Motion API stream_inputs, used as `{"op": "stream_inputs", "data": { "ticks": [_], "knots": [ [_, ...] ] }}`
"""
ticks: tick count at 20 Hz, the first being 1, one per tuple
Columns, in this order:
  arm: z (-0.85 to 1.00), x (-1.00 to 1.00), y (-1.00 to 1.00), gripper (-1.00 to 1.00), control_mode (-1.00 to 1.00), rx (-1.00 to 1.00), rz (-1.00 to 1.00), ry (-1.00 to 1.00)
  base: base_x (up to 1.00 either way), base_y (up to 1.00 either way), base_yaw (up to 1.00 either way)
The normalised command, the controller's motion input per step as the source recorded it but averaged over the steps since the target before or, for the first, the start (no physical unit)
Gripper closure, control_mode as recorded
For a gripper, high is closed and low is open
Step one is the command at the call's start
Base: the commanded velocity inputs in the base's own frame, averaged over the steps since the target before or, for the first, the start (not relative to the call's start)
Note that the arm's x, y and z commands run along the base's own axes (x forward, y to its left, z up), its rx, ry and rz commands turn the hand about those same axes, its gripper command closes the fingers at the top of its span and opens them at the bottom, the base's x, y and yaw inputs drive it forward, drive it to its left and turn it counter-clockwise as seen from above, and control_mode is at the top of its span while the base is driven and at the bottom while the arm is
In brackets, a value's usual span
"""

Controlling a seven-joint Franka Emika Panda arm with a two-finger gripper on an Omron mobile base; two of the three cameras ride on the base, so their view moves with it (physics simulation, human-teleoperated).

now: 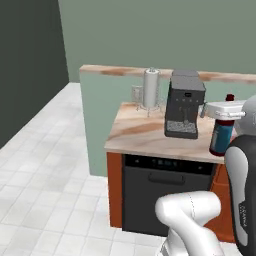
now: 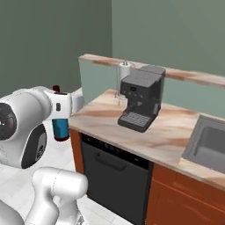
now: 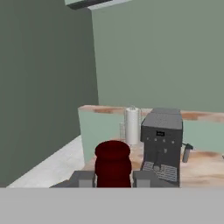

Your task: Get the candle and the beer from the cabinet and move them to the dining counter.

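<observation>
Beer, our dark brown blue-labelled glass bottle (image 1: 220,135), hangs clamped in our gripper (image 3: 113,178) at centre-right, beside the marbled counter's (image 1: 145,132) edge.

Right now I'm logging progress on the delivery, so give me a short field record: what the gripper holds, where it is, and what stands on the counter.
gripper state: gripper shut on the beer
beer: dark bottle with blue label, upright, held in the air, not yet set down
beer position: near the dining counter edge in the base views
on counter: black espresso machine; paper towel roll behind it, toward the raised ledge
below counter: black dishwasher
to the right: sink
</observation>
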Motion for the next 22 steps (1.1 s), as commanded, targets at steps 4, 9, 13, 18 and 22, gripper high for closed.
{"op": "stream_inputs", "data": {
  "ticks": [4,9,13,18,22],
  "knots": [
    [0.0,0.0,0.0,1.0,1.0,0.0,0.0,0.0,0.95,1.0,-0.03],
    [0.0,0.0,0.0,1.0,1.0,0.0,0.0,0.0,0.31,1.0,-0.11],
    [0.0,0.0,0.0,1.0,1.0,0.0,0.0,0.0,0.02,1.0,-0.15],
    [0.0,0.0,0.0,1.0,1.0,0.0,0.0,0.0,0.0,1.0,-0.2],
    [0.0,0.0,0.0,1.0,1.0,0.0,0.0,0.0,0.15,1.0,-0.3]
  ]
}}
